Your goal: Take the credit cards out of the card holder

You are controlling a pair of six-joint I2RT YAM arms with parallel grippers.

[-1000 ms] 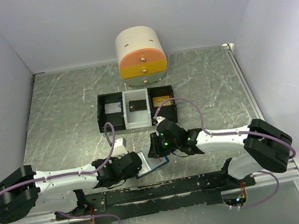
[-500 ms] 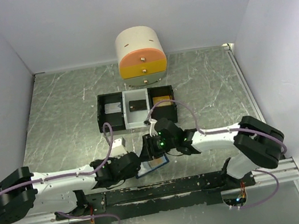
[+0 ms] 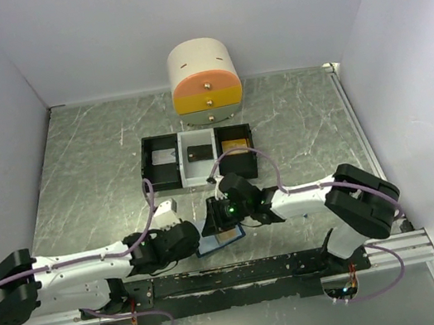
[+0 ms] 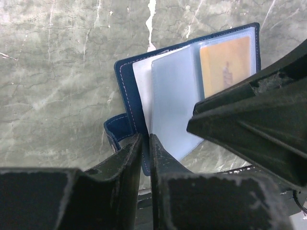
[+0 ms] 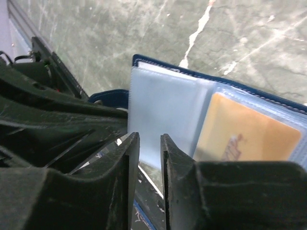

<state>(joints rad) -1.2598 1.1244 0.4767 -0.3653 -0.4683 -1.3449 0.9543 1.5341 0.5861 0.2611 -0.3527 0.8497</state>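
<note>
The card holder (image 3: 220, 243) lies open near the table's front edge, dark blue outside with light-blue sleeves (image 4: 172, 96). One tan-gold credit card (image 4: 225, 62) sits in a sleeve on its far half, and shows in the right wrist view too (image 5: 244, 134). My left gripper (image 4: 145, 143) is shut on the card holder's dark blue edge beside the clasp tab (image 4: 117, 132). Just right of it, my right gripper (image 5: 149, 143) hovers over the near edge of a light-blue sleeve (image 5: 163, 110). Its jaws stand a narrow gap apart with nothing pinched. In the top view both grippers (image 3: 199, 240) (image 3: 213, 220) meet over the holder.
A black-and-white three-compartment tray (image 3: 147, 165) stands behind the arms, with small items in it. Behind that is a cream, orange and yellow drawer unit (image 3: 205, 84). The black mounting rail (image 3: 245, 274) runs just in front of the card holder. Walls close in both sides.
My right arm has swung left, bringing its gripper over the card holder's left half. The left arm shifted slightly. The card holder has stayed where it was.
</note>
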